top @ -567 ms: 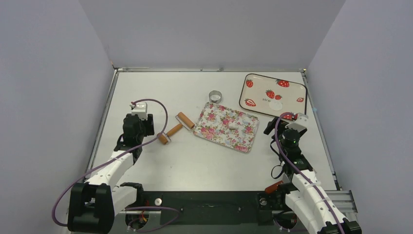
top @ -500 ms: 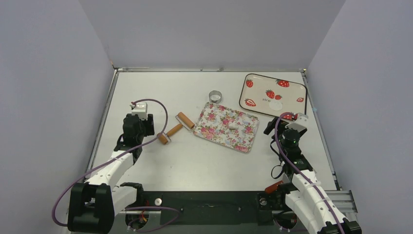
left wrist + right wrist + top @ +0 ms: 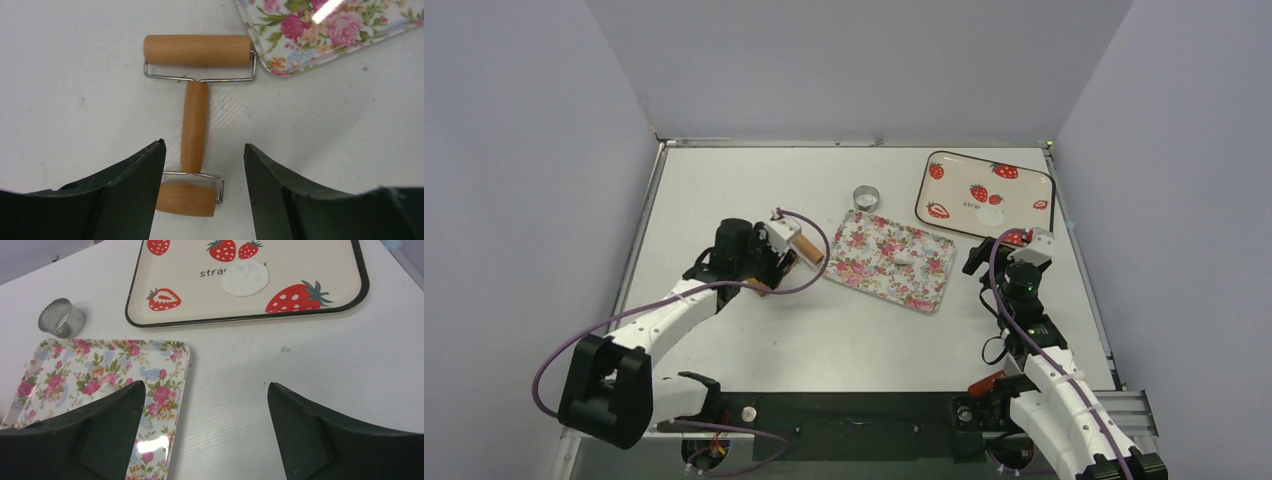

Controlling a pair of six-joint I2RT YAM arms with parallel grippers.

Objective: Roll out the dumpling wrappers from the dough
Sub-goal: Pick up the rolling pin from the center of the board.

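The brown wooden roller (image 3: pixel 195 125) lies on the table left of the floral tray (image 3: pixel 856 236). My left gripper (image 3: pixel 204 145) hovers open over it, its fingers on either side of the handle near the small end and not touching it. In the top view the left gripper (image 3: pixel 769 266) covers most of the roller (image 3: pixel 804 246). A small white lump of dough (image 3: pixel 905 257) rests on the floral tray. One flat round wrapper (image 3: pixel 245 278) lies on the strawberry tray (image 3: pixel 310 270). My right gripper (image 3: pixel 206 385) is open over bare table beside the floral tray (image 3: pixel 167 357).
A silver metal ring (image 3: pixel 866 196) stands behind the floral tray, also seen in the right wrist view (image 3: pixel 61 317). The strawberry tray (image 3: pixel 1024 185) sits at the back right corner. A red handle (image 3: pixel 986 383) shows by the right arm's base.
My left arm has swung right from the table's left side, and its gripper now sits over the roller. The right arm has hardly moved.
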